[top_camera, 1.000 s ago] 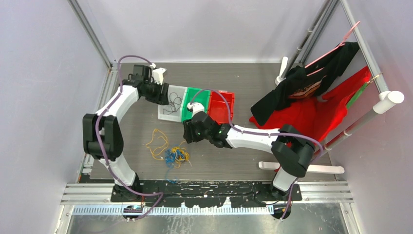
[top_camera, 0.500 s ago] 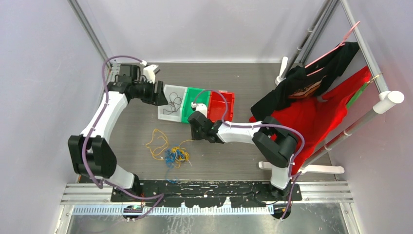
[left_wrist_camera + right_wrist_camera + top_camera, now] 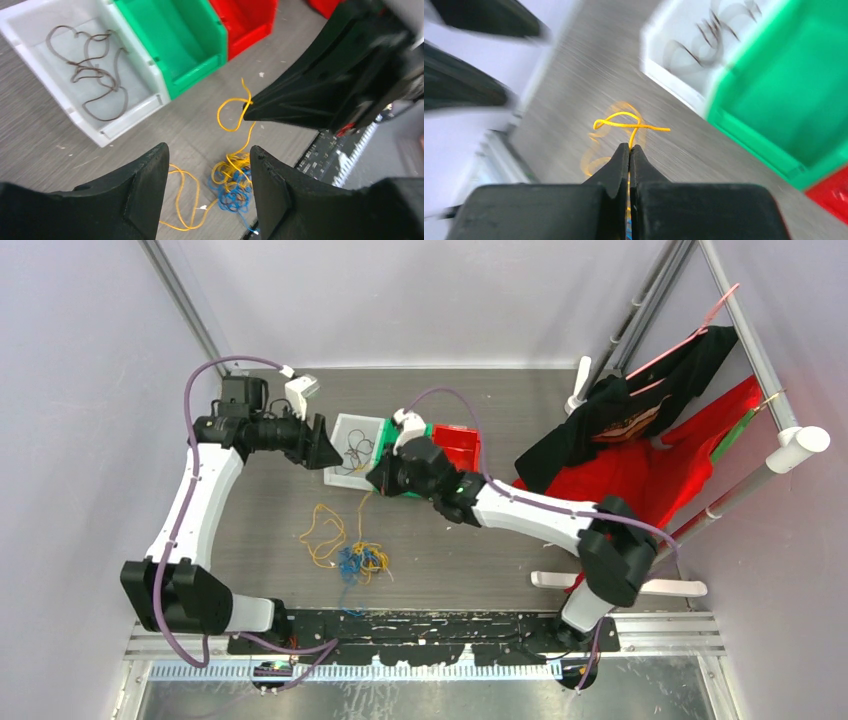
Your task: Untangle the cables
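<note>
Currently the right gripper (image 3: 629,146) is clamped on one yellow cable (image 3: 624,121), held up at 6 o'clock of the green bin (image 3: 175,35); the left gripper (image 3: 207,152) is wide, empty. The right arm (image 3: 520,510) covers part of the red bin (image 3: 462,440). Wrist view blurred; the strand probably trails into the yellow-blue tangle (image 3: 358,560) on the counter (image 3: 250,510). White bin (image 3: 130,120): brown cables (image 3: 95,75).

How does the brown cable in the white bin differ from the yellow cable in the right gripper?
The brown cable is dark; the yellow cable is bright. The brown cable lies loose in the white bin; the yellow cable is pinched in the shut right gripper, trailing down into the tangle on the table. Both are thin and curly.
</note>
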`<state>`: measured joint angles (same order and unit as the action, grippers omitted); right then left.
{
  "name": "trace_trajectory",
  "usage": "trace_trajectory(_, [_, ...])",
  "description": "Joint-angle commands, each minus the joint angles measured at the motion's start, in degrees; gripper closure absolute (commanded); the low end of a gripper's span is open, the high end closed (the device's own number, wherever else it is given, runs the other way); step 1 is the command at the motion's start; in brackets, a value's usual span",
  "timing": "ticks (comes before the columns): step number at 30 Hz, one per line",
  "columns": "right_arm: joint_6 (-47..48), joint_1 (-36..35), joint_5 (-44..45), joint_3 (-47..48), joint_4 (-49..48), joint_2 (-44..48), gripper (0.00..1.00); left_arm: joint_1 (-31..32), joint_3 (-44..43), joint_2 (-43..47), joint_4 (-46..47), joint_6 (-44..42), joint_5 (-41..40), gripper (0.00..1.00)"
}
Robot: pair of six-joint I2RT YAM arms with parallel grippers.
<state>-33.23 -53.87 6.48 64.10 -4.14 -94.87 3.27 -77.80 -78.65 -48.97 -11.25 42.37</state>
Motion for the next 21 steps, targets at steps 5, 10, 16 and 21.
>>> trace_trajectory(5, [-3.29, 1.25, -13.25, 6.77, -16.75, 10.07, 0.99, -0.36, 1.85, 11.54, -6.37, -9.58, 18.55, 0.39])
trace_trajectory(10, [-10.63, 1.24, -16.76, 7.61, -23.11, 10.38, 0.99, -0.36, 7.75, 16.20, -2.75, -7.87, 25.07, 0.41])
trace_trajectory(16, [-17.86, 1.20, -18.76, 9.04, -29.57, 9.42, 0.99, -0.17, 16.92, 23.90, 15.35, 4.84, 26.32, 0.41])
trace_trajectory(21, [-18.63, 0.70, -19.67, 13.42, -30.14, 8.22, 0.99, 2.33, 25.09, 30.15, 27.86, 13.34, 20.35, 0.42])
